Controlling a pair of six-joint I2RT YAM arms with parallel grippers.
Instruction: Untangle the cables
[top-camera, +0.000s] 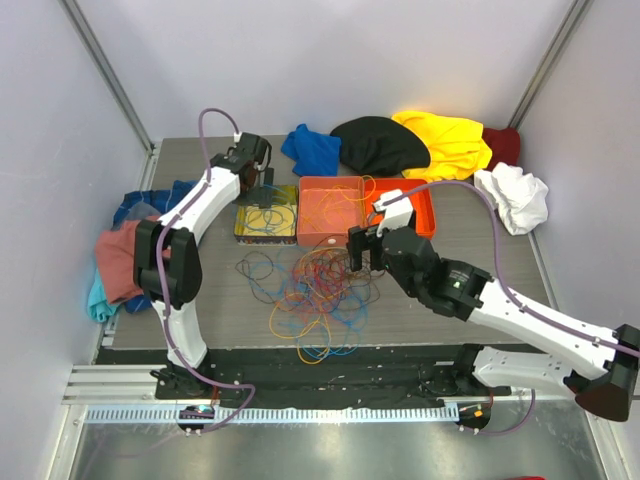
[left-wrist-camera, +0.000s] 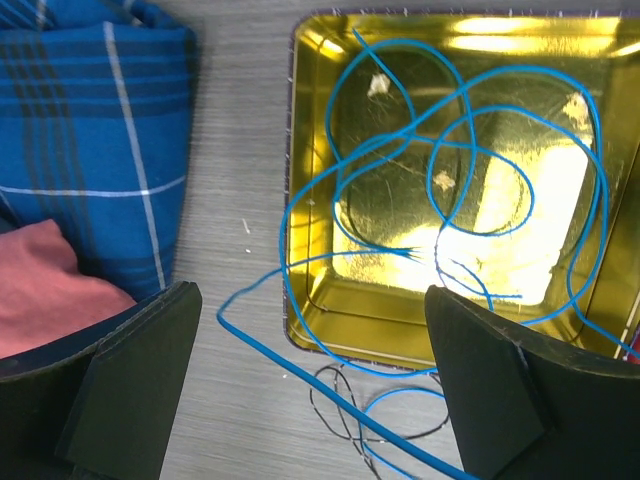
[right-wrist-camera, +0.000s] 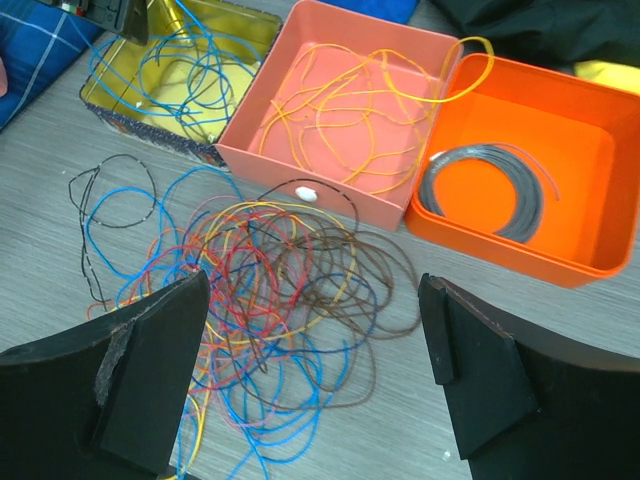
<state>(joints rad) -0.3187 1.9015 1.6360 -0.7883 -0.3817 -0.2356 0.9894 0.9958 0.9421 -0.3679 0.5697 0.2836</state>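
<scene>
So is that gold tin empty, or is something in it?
Not empty: thin blue cables lie looped inside the gold tin, one trailing over its near rim onto the table.

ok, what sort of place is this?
Likely a lab robot test cell: white panel walls around the table, left arm and right arm bolted at its edge, staged props like tangled cables and a gold tin.

Site was a lab robot cell: white panel walls (top-camera: 330, 60) enclosed the table (top-camera: 220, 300); aluminium rail (top-camera: 110, 385) ran along its near edge.
</scene>
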